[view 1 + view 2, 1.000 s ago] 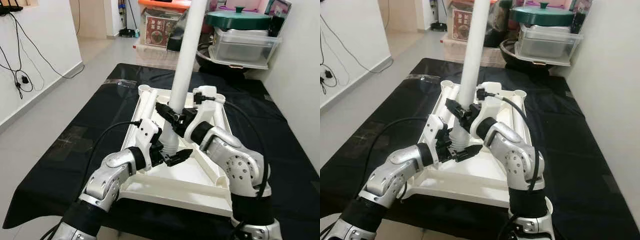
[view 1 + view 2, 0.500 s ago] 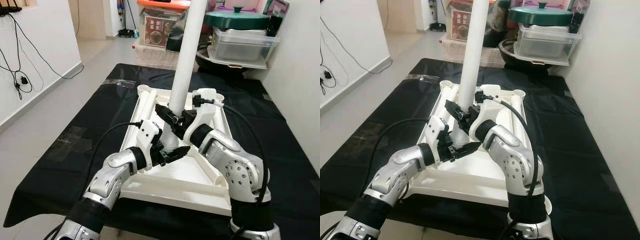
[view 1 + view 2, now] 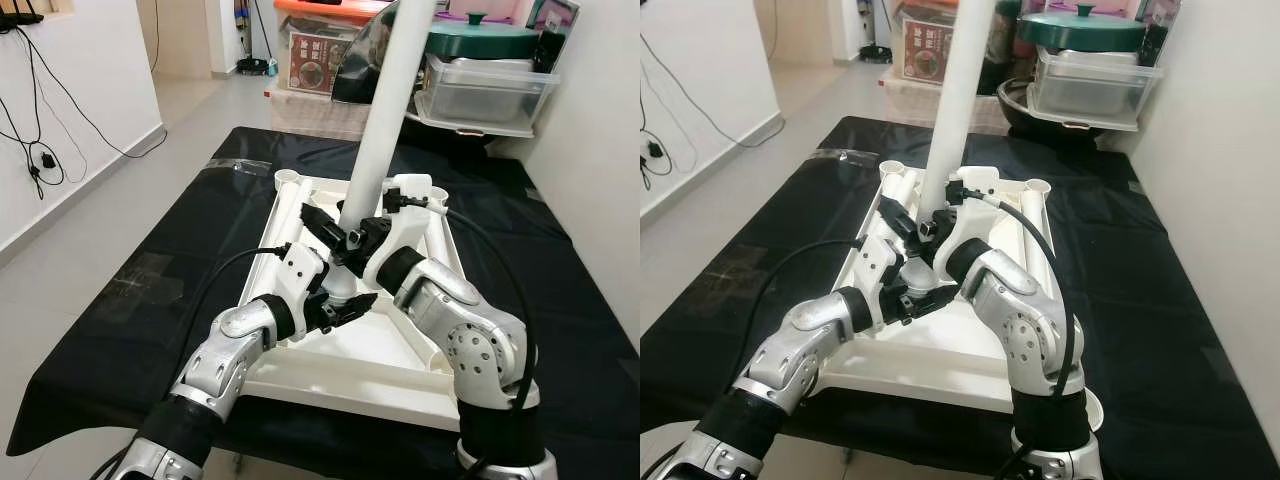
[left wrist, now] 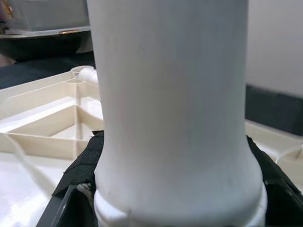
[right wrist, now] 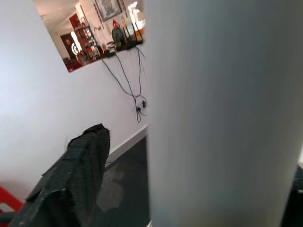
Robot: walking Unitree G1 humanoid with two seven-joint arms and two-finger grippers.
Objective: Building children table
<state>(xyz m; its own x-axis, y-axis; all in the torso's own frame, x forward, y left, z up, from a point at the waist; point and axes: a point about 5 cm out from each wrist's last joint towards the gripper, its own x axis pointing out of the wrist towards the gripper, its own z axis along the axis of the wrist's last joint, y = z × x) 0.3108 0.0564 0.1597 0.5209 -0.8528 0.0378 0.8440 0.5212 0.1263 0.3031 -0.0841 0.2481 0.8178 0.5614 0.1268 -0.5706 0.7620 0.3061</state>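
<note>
A smooth white table leg point(image 3: 385, 130), round and slightly tilted, is held above the upturned white tabletop point(image 3: 385, 345). The left gripper point(image 3: 340, 308) clasps its flared base; the right gripper point(image 3: 335, 232) is open around it just above.

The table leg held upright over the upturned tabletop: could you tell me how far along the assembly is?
Done: the upturned tabletop lies on the black cloth. In hand: the left gripper grips the base of one leg and the right gripper is open around it higher up, the leg leaning slightly; it is not seated. Left: other legs lie on the tabletop, unfitted.
</note>
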